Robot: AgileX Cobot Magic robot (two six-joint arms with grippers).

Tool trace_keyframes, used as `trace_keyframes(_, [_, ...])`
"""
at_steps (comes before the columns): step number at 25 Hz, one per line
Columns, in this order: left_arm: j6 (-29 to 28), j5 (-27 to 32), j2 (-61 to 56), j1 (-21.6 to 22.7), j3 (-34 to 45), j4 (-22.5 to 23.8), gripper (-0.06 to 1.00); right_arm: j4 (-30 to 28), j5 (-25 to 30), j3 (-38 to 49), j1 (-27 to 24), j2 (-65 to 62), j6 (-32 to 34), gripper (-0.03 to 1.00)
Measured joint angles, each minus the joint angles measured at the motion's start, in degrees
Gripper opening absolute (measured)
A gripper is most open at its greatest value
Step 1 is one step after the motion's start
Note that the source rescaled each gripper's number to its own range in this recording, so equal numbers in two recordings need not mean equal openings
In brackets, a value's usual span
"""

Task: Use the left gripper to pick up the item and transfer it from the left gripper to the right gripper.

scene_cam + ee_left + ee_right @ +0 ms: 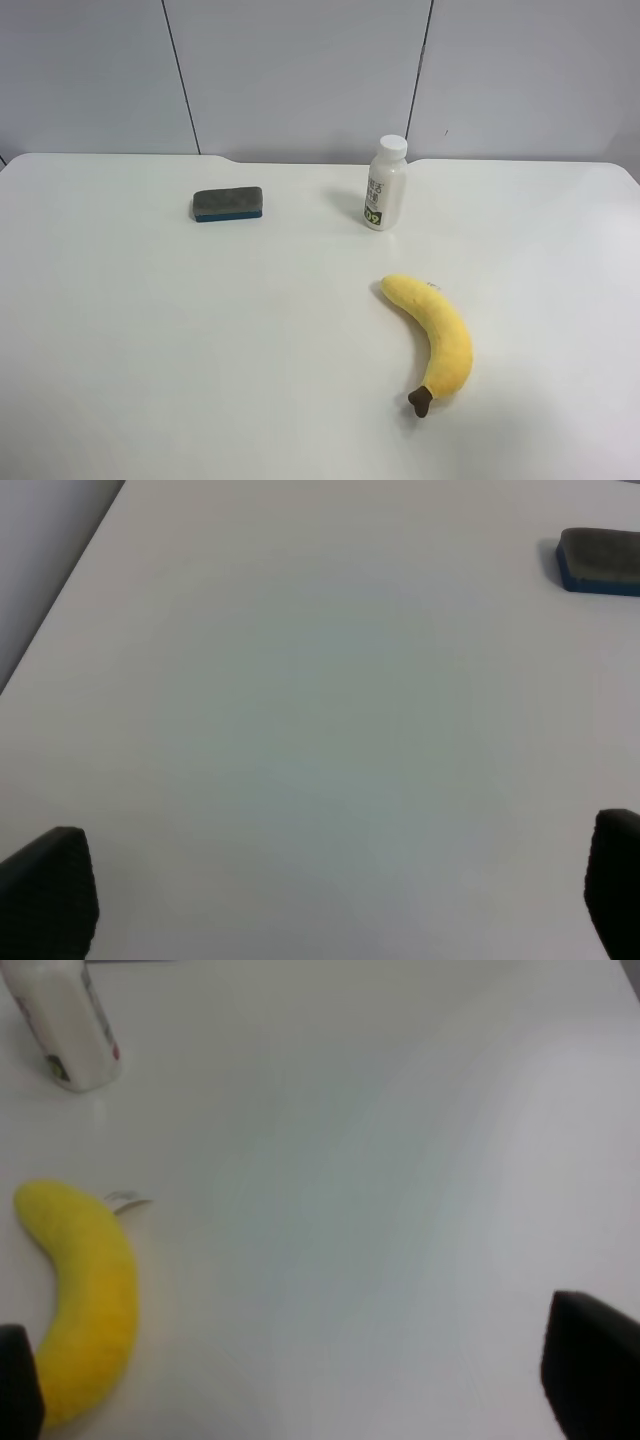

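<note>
A yellow plush banana [438,338] with a brown stem lies on the white table [150,350], right of the middle. It also shows in the right wrist view [85,1310], close to one finger [18,1385] of my right gripper [305,1380], which is open and empty. A grey eraser with a blue base [228,204] lies at the back left. It shows far off in the left wrist view [600,560]. My left gripper [330,900] is open and empty over bare table. Neither arm shows in the exterior high view.
A white bottle with a white cap [386,184] stands upright behind the banana; it also shows in the right wrist view [65,1025]. A grey panelled wall [300,70] runs behind the table. The table's edge shows in the left wrist view [60,590].
</note>
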Motion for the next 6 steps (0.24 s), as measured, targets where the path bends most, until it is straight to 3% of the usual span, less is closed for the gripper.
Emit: trace_keyframes(6, [0.0,0.0,0.0,0.0,0.0,0.0,1.00,0.0,0.0,0.0,0.0,0.0,0.0,1.00])
